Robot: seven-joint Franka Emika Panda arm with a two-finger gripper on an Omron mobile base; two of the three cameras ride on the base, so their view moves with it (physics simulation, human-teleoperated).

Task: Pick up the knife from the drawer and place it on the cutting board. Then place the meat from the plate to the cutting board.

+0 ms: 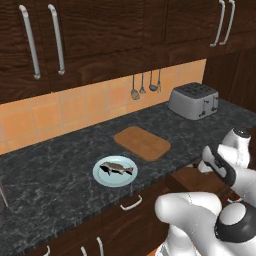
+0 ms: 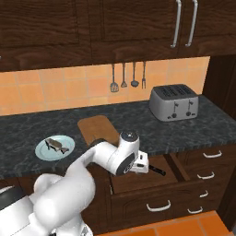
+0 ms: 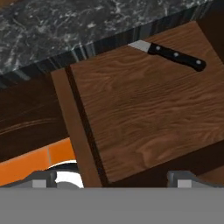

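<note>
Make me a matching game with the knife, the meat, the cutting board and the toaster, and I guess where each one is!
Things:
1. knife
2. meat
3. cutting board
4. toaster

Places:
A. on the blue plate
B. bare on the counter, beside the plate
C. inside the open drawer
D. on the counter by the hanging utensils

Pairs: 1-C, 2-A, 3-B, 4-D

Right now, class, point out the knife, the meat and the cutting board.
knife [image 3: 175,56]: hand view, middle of the black handle.
meat [image 1: 118,168]: left base view, middle of the body, on the plate.
cutting board [image 1: 142,142]: left base view, centre of the bare wooden top.
</note>
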